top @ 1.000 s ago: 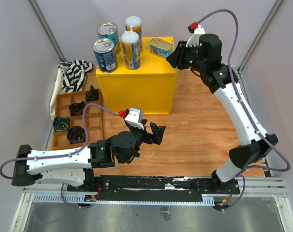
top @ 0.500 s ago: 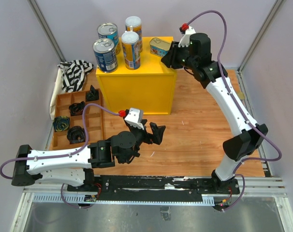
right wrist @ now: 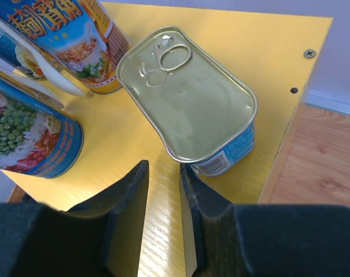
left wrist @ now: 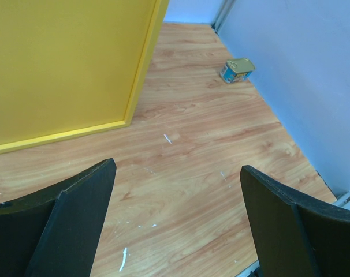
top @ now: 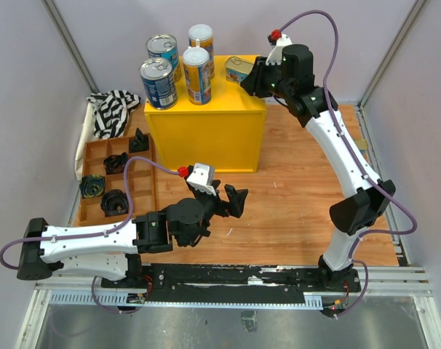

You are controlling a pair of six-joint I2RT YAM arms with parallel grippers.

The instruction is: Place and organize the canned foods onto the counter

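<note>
The yellow counter (top: 206, 131) carries two wide blue cans (top: 158, 81) (top: 162, 49), two slim white-lidded cans (top: 196, 74) (top: 201, 36) and a flat gold tin (top: 237, 67). My right gripper (top: 257, 78) hovers at the tin's right end. In the right wrist view the fingers (right wrist: 163, 173) stand nearly together with nothing between them, and the right fingertip (right wrist: 189, 173) sits at the edge of the tin (right wrist: 186, 98). A slim can (right wrist: 65, 40) and a blue can (right wrist: 25, 133) stand to its left. My left gripper (top: 231, 200) is open and empty high over the floor. Another gold tin (left wrist: 237, 69) lies by the right wall.
A brown wooden tray (top: 149, 190) with small black objects lies left of the counter, and a striped cloth (top: 111, 109) lies behind it. Grey walls close the area on the left, back and right. The counter's yellow side (left wrist: 65, 69) fills the left of the left wrist view.
My right arm has swung left and further over the counter, bringing its gripper up against the gold tin's right end. The left arm has not moved.
</note>
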